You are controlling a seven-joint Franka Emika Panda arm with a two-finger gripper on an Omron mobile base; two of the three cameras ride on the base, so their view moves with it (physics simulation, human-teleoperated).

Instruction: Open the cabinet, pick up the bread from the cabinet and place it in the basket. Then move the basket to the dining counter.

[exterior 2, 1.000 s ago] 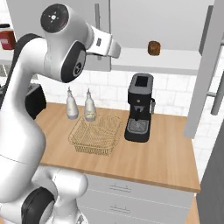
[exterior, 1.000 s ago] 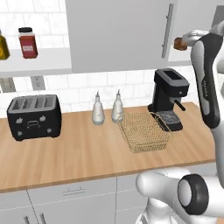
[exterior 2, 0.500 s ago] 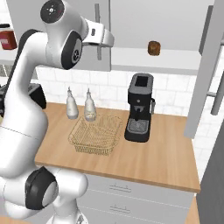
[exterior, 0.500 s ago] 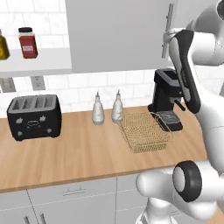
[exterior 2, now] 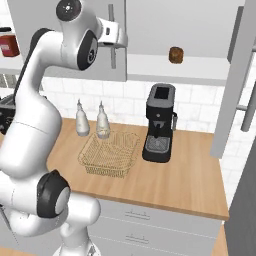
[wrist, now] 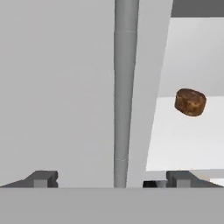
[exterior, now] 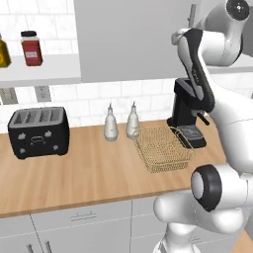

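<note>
While the pincer (wrist: 113,178) gapes apart, the bread (exterior 2: 175,54) sits in the cabinet (exterior 2: 165,70), the basket (exterior 2: 110,153) bare.

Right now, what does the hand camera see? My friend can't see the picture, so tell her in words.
A long grey handle runs up a closed light-grey cabinet door, between the open gripper fingertips. To the right, a small brown bread bun sits on the white shelf inside the cabinet.

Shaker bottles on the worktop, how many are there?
2: one shaker bottle stands right of the toaster, the other beside it, by the basket. None looks hidden.
</note>
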